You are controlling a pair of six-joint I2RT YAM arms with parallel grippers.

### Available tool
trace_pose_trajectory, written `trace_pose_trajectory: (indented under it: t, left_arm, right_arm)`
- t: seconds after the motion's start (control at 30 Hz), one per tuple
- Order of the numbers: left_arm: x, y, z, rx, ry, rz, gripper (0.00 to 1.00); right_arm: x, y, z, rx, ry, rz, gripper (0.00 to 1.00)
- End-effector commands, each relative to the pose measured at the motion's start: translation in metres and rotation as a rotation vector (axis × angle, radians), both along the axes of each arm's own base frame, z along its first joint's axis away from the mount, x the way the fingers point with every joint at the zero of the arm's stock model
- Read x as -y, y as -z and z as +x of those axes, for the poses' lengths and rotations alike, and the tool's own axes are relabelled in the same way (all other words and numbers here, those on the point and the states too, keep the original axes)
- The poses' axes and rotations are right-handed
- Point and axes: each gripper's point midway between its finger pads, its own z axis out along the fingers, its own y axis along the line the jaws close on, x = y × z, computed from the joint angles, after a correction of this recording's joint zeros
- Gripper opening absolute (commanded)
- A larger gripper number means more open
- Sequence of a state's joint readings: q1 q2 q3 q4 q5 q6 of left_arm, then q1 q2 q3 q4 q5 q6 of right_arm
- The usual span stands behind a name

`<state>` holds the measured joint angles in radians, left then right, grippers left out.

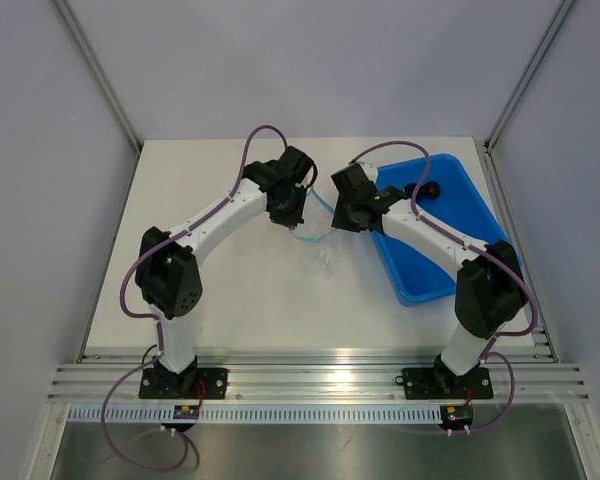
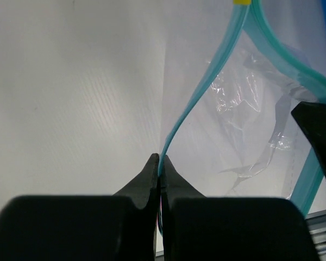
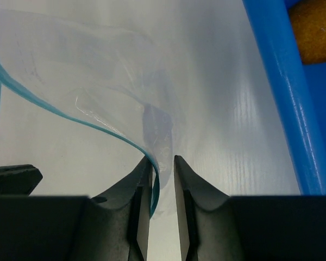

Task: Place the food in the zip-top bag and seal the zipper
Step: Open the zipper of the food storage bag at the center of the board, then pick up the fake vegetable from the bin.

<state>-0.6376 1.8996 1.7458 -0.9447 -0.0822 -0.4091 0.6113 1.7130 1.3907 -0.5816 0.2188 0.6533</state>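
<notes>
The bag sits just left of the tray, between the two grippers and outside the tray. It is a thin, clear, glossy film, heavily creased and crumpled. Whether its lower part rests on the table cannot be told.

The zipper is a narrow, smooth teal strip along the mouth. It runs in two separate curved lines, so the mouth stands unsealed. No food can be made out inside the bag.

The left gripper is clenched on one zipper strip, with its black, tapered fingertips meeting on it.

The right gripper is on the side nearer the tray. Its jaws stand slightly apart, and the other strip and film pass through the gap, lying against one finger. No pinch is seen.

The tray is rigid blue plastic, rectangular, with raised walls. Inside it are an orange piece with a grainy, matte surface, near the wall closest to the bag, and a dark piece, round, at the far end. A third piece cannot be confirmed.

The table is white and matte.
</notes>
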Motion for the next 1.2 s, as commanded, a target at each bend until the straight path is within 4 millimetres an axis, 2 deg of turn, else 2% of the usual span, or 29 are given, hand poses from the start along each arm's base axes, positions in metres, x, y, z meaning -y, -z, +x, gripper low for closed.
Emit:
trace_pose_trajectory:
  t: [0.0,0.1,0.13,0.2,0.23,0.33,0.4,0.43,0.47,0.5,0.63,0.8,0.83,0.9,0.93,0.97,1.0,1.07,1.1,1.17]
  left_arm:
    - [-0.017,-0.042,0.008,0.123,0.017,0.039,0.00]
    - [-0.024,-0.058,0.013,0.167,0.011,0.077,0.00]
    - [-0.033,-0.073,0.020,0.226,-0.019,0.149,0.00]
    - [-0.044,-0.085,0.025,0.268,-0.035,0.245,0.00]
    - [-0.041,-0.093,0.029,0.290,-0.026,0.253,0.00]
    - [-0.039,-0.091,0.032,0.294,-0.010,0.264,0.00]
    - [-0.031,-0.083,0.030,0.275,0.015,0.234,0.00]
    - [-0.028,-0.077,0.026,0.260,0.035,0.230,0.00]
    - [-0.024,-0.073,0.025,0.254,0.047,0.224,0.00]
    - [-0.019,-0.070,0.024,0.253,0.061,0.205,0.00]
    - [-0.016,-0.060,0.021,0.236,0.092,0.212,0.00]
    - [-0.019,-0.056,0.021,0.234,0.103,0.231,0.00]
    - [-0.018,-0.055,0.021,0.232,0.104,0.231,0.00]
    - [-0.017,-0.053,0.021,0.228,0.103,0.229,0.00]
    - [-0.017,-0.054,0.022,0.227,0.102,0.228,0.00]
    - [-0.016,-0.053,0.021,0.223,0.104,0.225,0.00]
    - [-0.015,-0.052,0.021,0.219,0.103,0.223,0.00]
    - [-0.013,-0.052,0.020,0.216,0.104,0.215,0.00]
    - [-0.012,-0.052,0.020,0.215,0.102,0.210,0.00]
    - [-0.010,-0.051,0.020,0.209,0.103,0.199,0.00]
  right_arm:
    - [0.002,-0.016,0.004,0.031,0.046,0.059,0.29]
    - [-0.006,-0.017,0.005,0.030,0.037,0.115,0.29]
    - [-0.010,-0.019,0.006,0.032,0.031,0.131,0.29]
    - [-0.014,-0.021,0.005,0.026,0.020,0.147,0.28]
    - [-0.016,-0.025,0.006,0.032,0.015,0.157,0.28]
    - [-0.020,-0.035,0.007,0.052,0.002,0.192,0.29]
    - [-0.026,-0.041,0.006,0.059,-0.019,0.224,0.34]
    - [-0.027,-0.046,0.004,0.069,-0.027,0.241,0.41]
    - [-0.032,-0.047,0.002,0.066,-0.045,0.260,0.49]
    - [-0.033,-0.051,0.003,0.075,-0.052,0.270,0.64]
    - [-0.030,-0.064,-0.001,0.095,-0.073,0.260,0.73]
    - [-0.004,-0.079,-0.004,0.152,-0.022,0.238,0.72]
    - [0.005,-0.093,-0.004,0.193,0.001,0.245,0.72]
    - [0.023,-0.097,-0.001,0.228,0.044,0.236,0.72]
    - [0.035,-0.105,0.001,0.266,0.067,0.213,0.72]
    - [0.045,-0.103,0.001,0.259,0.087,0.188,0.72]
    - [0.063,-0.097,0.006,0.250,0.130,0.168,0.72]
    - [0.080,-0.085,0.010,0.211,0.151,0.166,0.73]
    - [0.104,-0.071,0.016,0.187,0.205,0.155,0.73]
    - [0.115,-0.049,0.023,0.138,0.213,0.163,0.81]
